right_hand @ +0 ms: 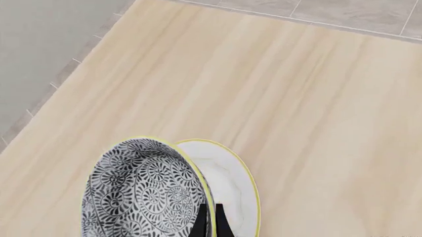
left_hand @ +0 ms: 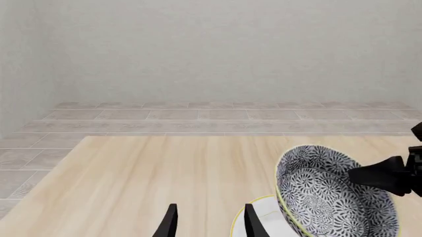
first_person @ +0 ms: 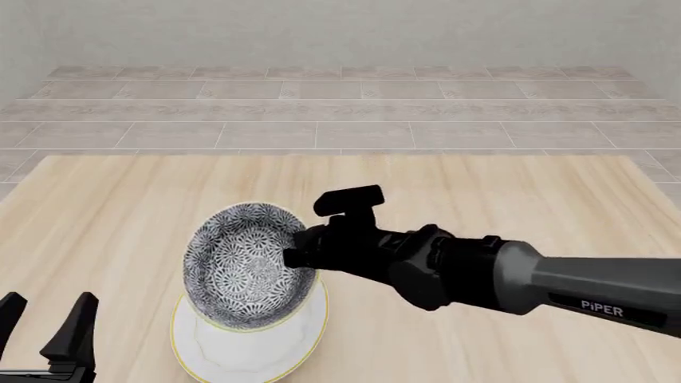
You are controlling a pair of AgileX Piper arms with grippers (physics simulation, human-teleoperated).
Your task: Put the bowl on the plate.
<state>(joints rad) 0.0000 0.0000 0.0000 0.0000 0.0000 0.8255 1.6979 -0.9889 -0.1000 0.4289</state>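
Setting: a light wood-grain table [first_person: 511, 199] before a grey tiled floor [first_person: 340, 112] and a plain pale wall [left_hand: 224, 49].
Bowl: the bowl [first_person: 247, 265] is tipped steeply, its dark grey-and-white floral inside facing the fixed camera and its pale yellowish rim forming an upright oval; its lower edge is over the plate. Whether that edge touches the plate cannot be told.
Plate: the plate [first_person: 213, 355], white with a thin yellow rim, lies flat on the table at the near left-centre, partly covered by the tilted bowl; a crescent of it shows below and right of the bowl in the front view.
Right gripper: the right gripper [right_hand: 207, 221] is clamped on the bowl's rim at the bowl's right side; in its wrist view the two dark fingers [right_hand: 199, 222] sit close together with the rim pinched between them, one inside the bowl and one outside.
Right arm: the right arm [first_person: 553, 279] enters from the right, black near the wrist and grey farther back.
Writing: white lettering "PiPER" [first_person: 601, 306] on the grey segment of the right arm; no other text is legible.
Left gripper: the left gripper [first_person: 48, 331] is at the near left corner, well apart from the bowl, its black fingers spread with nothing between them; in the left wrist view the fingertips [left_hand: 170, 222] frame bare table beside the plate's edge.
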